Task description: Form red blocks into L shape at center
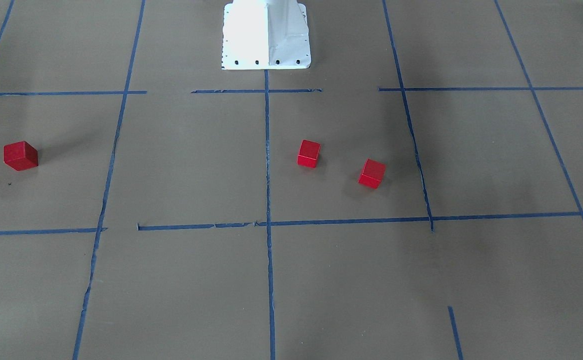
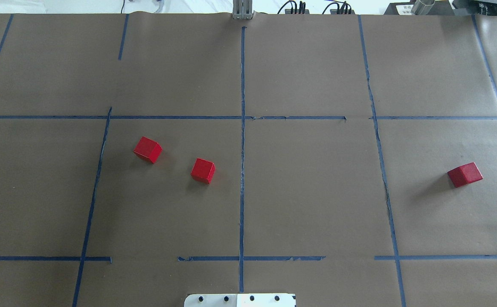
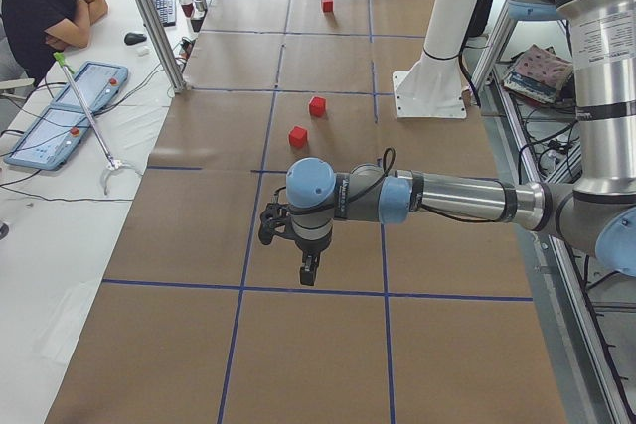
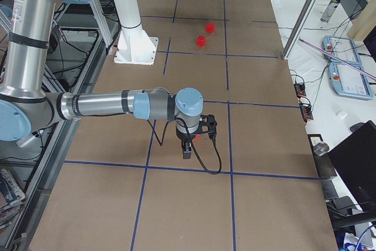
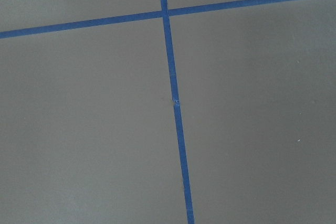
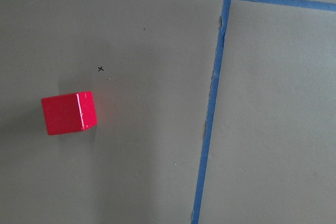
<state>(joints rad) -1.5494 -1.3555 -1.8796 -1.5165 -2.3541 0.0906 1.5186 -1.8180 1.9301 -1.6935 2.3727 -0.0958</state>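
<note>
Middle red block (image 2: pixel 202 171): just left of the middle blue line (image 2: pixel 242 204).
Left red block (image 2: pixel 147 149): up-left of it, apart.
Right red block (image 2: pixel 465 175): far right, alone.
Left gripper (image 3: pixel 309 271), right gripper (image 4: pixel 186 151): can't tell if open.

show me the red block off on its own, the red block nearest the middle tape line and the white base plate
lone red block (image 2: pixel 466 174): overhead view, middle of the block
red block nearest the middle line (image 2: pixel 203 168): overhead view, its top face
white base plate (image 2: pixel 239 300): overhead view, flat top between the bolt holes
</note>
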